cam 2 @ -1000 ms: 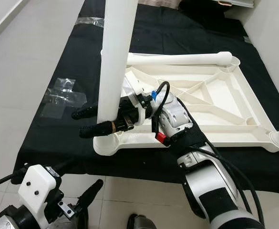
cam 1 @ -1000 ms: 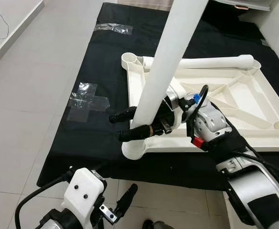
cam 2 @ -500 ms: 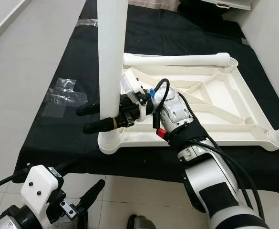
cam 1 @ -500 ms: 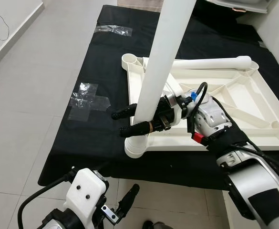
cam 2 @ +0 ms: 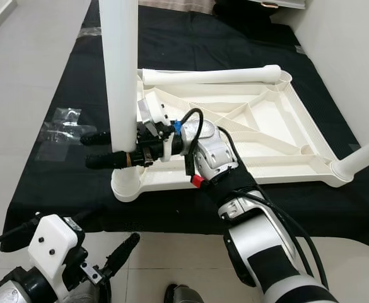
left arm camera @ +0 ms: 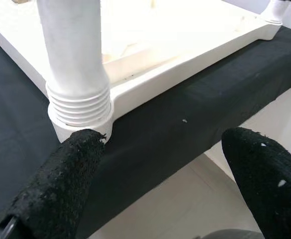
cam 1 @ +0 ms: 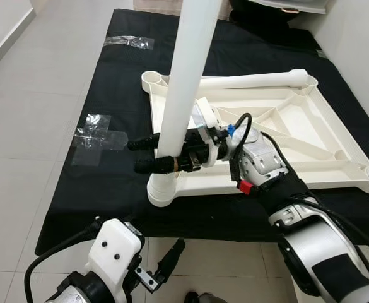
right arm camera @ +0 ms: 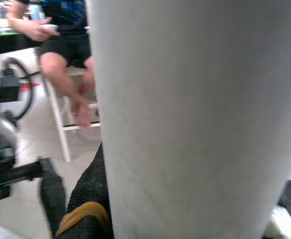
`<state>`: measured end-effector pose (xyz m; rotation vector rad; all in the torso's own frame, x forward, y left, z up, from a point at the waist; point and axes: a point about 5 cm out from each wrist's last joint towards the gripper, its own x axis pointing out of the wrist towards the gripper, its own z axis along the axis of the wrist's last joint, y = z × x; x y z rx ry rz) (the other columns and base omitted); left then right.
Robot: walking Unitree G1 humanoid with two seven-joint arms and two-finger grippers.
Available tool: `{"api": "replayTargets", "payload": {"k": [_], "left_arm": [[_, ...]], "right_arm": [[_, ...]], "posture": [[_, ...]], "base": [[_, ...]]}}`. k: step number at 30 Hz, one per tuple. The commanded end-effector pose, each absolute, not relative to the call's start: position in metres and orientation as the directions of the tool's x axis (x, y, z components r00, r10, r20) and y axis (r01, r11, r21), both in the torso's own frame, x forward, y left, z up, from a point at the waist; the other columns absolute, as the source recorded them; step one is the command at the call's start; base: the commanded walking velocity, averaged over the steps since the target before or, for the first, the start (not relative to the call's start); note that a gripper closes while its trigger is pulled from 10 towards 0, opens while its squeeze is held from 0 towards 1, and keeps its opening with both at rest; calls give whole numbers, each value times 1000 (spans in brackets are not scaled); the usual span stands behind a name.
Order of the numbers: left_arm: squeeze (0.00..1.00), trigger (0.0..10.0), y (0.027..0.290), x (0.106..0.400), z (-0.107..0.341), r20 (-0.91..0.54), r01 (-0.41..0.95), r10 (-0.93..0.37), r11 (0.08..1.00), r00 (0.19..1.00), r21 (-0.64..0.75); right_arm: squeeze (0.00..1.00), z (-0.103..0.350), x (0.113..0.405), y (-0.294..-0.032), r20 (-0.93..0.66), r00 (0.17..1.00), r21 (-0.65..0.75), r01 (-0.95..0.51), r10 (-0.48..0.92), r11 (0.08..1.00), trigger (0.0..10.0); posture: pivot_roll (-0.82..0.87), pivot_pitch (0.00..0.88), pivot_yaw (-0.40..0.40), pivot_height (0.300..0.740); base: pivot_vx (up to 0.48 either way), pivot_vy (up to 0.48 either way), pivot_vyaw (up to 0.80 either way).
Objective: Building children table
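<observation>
An upturned white plastic table top [cam 2: 291, 177] lies on a black cloth [cam 1: 118, 82]. A thick white leg [cam 1: 183, 82] stands upright in its near-left corner socket [cam 1: 160, 189], threads showing at the base [left arm camera: 80, 102]. My right gripper [cam 1: 143, 155] is shut on this leg just above the socket, one black finger on each side. Another leg [cam 1: 253, 80] lies along the far rim, and a third [cam 2: 361, 156] sticks out of the near-right corner. My left gripper [left arm camera: 160, 189] hangs open below the cloth's front edge, facing the socket.
Two patches of clear tape [cam 1: 96, 129] [cam 1: 128, 41] are stuck on the cloth. Pale floor tiles [cam 1: 26, 126] lie to the left and in front. A white wall [cam 2: 354, 57] rises at the right. A person [right arm camera: 65, 55] sits on a white chair behind the leg.
The whole picture has shifted, so the camera moved. The leg in my right gripper stands straighter than a second ago. My left arm stays low.
</observation>
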<state>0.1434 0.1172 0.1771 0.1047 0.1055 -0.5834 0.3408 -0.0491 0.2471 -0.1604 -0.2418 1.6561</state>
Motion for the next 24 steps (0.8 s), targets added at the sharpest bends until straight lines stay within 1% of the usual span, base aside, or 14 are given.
{"api": "replayTargets", "payload": {"k": [1, 3, 5, 8, 10, 11, 13, 14, 15, 16, 17, 20, 23, 24], "left_arm": [[0, 10000, 119, 146, 172, -144, 541, -528, 839, 837, 66], [0, 10000, 119, 146, 172, -144, 541, -528, 839, 837, 66], [0, 10000, 121, 151, 173, -136, 533, -520, 842, 843, 82], [0, 10000, 123, 153, 173, -131, 527, -514, 845, 847, 89], [0, 10000, 125, 157, 174, -125, 516, -503, 850, 855, 104], [0, 10000, 125, 157, 174, -125, 516, -503, 850, 855, 104], [0, 10000, 126, 160, 174, -120, 506, -494, 855, 861, 117], [0, 10000, 126, 160, 174, -120, 506, -494, 855, 861, 117], [0, 10000, 127, 161, 174, -116, 503, -491, 856, 863, 118], [0, 10000, 127, 162, 174, -113, 497, -486, 859, 867, 121], [0, 10000, 127, 162, 174, -113, 497, -486, 859, 867, 121], [0, 10000, 128, 166, 175, -104, 488, -478, 863, 872, 131], [0, 10000, 128, 167, 175, -101, 487, -477, 863, 873, 134], [0, 10000, 129, 171, 176, -90, 474, -466, 869, 880, 141]], "right_arm": [[0, 202, 355, -64, -60, 183, -123, -977, 981, 175, 10000], [0, 202, 355, -64, -60, 183, -123, -977, 981, 175, 10000], [0, 198, 359, -69, -43, 320, -112, -943, 947, 313, 10000], [0, 196, 359, -72, -43, 366, -111, -926, 929, 360, 10000], [0, 194, 361, -76, -34, 478, -98, -876, 878, 473, 10000], [0, 194, 361, -76, -34, 478, -98, -876, 878, 473, 10000], [0, 192, 367, -77, -33, 631, -88, -774, 775, 627, 10000], [0, 192, 367, -77, -33, 631, -88, -774, 775, 627, 10000], [0, 190, 369, -77, -45, 679, -47, -734, 733, 677, 10000], [0, 193, 372, -78, -18, 755, -62, -655, 656, 753, 10000], [0, 193, 372, -78, -18, 755, -62, -655, 656, 753, 10000], [0, 198, 381, -85, 30, 941, 52, -338, 337, 940, 10000], [0, 196, 381, -87, 2, 965, 102, -261, 262, 960, 10000], [0, 197, 380, -93, 8, 996, 125, -88, 88, 988, 10000]], "posture": [[186, 259, -133, 740], [186, 259, -133, 740], [183, 260, -130, 740], [175, 259, -128, 740], [173, 258, -129, 740], [173, 258, -129, 740], [169, 256, -130, 740], [169, 256, -130, 740], [169, 256, -130, 740], [163, 254, -131, 740], [163, 254, -131, 740], [157, 250, -131, 740], [157, 250, -131, 740], [155, 246, -130, 740]], "base": [[0, 0, 0], [0, 0, 0], [0, 0, 0], [0, 0, 0], [0, 0, 0], [0, 0, 0], [0, 0, 0], [0, 0, 0], [0, 0, 0], [0, 0, 0], [0, 0, 0], [0, 0, 0], [0, 0, 0], [0, 0, 0]]}}
